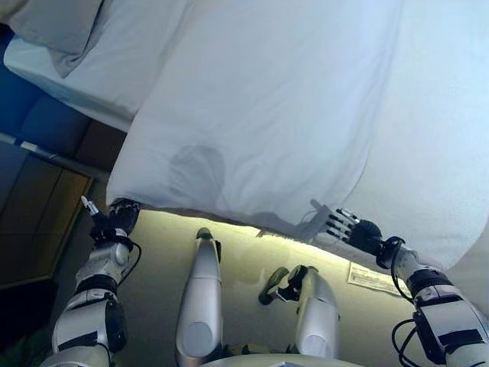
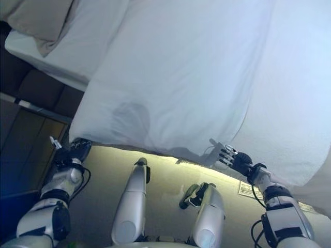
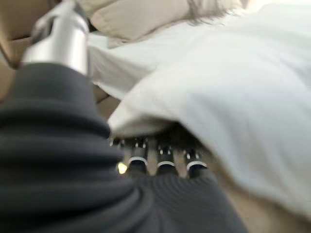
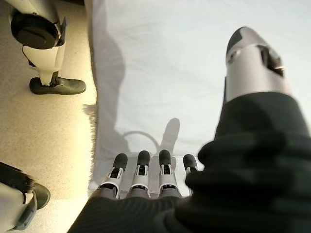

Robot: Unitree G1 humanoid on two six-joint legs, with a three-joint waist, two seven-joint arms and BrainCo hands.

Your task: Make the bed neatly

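A white duvet (image 1: 275, 107) covers most of the bed, and its near edge hangs over the bedside in front of me. A beige pillow (image 1: 53, 27) lies at the bed's head at the far left, on a white sheet (image 1: 114, 73). My left hand (image 1: 114, 218) is at the duvet's near left corner and reaches under its edge, as the left wrist view (image 3: 160, 162) also shows. My right hand (image 1: 344, 225) is open with straight fingers (image 4: 141, 170), just in front of the duvet's hanging edge further right, holding nothing.
A dark wooden bedside unit (image 1: 38, 206) stands to the left of the bed by my left arm. Beige carpet (image 1: 252, 260) lies under the duvet's edge. A white label (image 1: 374, 279) shows low on the bedside near my right arm.
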